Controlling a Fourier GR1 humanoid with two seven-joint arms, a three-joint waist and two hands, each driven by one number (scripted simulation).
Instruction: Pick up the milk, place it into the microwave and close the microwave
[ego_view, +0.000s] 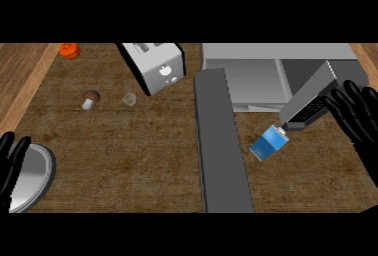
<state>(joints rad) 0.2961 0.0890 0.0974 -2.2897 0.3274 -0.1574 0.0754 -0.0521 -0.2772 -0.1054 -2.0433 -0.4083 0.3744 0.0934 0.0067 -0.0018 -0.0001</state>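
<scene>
Wooden worktop (133, 150) fills the view, with a grey plate (33, 177) cut off at the left edge, partly hidden by the left hand (11, 165), fingers straight. Milk (268, 142) lies tilted on the worktop beside the open microwave door (221, 145), near the right hand (358, 112), fingers spread, holding nothing. Farther back: mushroom (89, 99), toaster (156, 67), microwave (280, 75), orange thing (69, 50).

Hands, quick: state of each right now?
Left hand: open, holding nothing, resting at the left edge.
Right hand: open, fingers straight, holding nothing.

Blue milk carton (268, 143) (grey top), grey microwave (255, 75), brown wood-grain counter (125, 150), orange fruit (69, 50).
</scene>
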